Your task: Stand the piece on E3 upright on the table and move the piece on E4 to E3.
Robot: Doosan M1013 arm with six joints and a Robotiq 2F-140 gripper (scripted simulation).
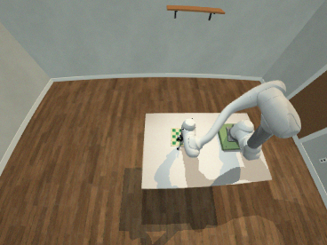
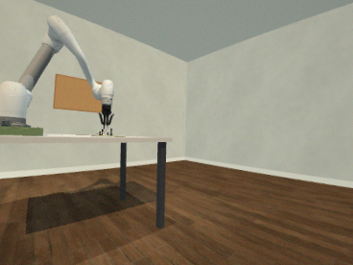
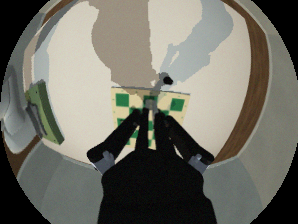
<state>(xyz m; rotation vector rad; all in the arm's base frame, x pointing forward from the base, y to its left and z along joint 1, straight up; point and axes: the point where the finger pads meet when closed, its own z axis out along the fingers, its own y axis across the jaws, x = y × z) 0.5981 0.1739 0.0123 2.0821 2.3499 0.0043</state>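
The small green and white chessboard (image 1: 173, 132) (image 3: 178, 104) lies on the white table (image 1: 164, 177) (image 2: 72, 139). My gripper (image 1: 179, 143) (image 2: 105, 128) (image 3: 150, 104) is low over the board, its fingers drawn together on a small dark chess piece that is mostly hidden between the fingertips. In the wrist view a small black piece stands on the table just past the board's far edge. I cannot read the square letters or digits. In the exterior view a small piece (image 2: 111, 131) stands just right of the gripper.
The arm's base stands on a green plate (image 1: 226, 138) (image 2: 19, 130) (image 3: 41, 112) at the right of the table. The table's front edge is close to the board in the exterior view. A wooden shelf (image 1: 195, 9) hangs on the far wall.
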